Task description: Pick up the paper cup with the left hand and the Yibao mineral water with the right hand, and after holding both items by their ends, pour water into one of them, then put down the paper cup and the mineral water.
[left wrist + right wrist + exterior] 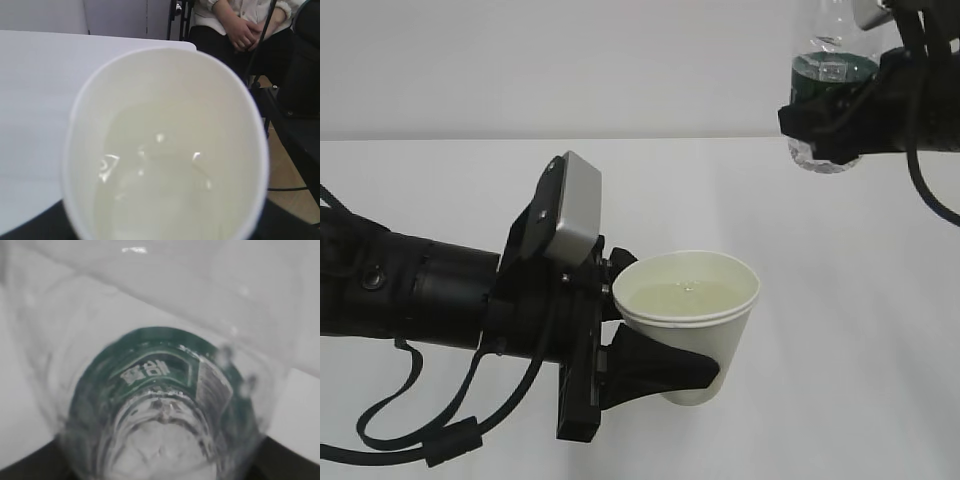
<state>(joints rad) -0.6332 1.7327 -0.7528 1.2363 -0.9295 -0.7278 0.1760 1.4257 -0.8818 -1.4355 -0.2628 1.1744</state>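
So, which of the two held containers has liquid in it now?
The paper cup, held by the left hand: pale liquid fills it near the rim. The Yibao mineral water, held higher by the right hand, looks drained.

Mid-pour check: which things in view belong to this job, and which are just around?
Part of the job:
- paper cup, holding liquid, gripped by the left hand
- Yibao mineral water, held up by the right hand

Just around:
- white table
- seated person behind the table
- dark chair beside the table
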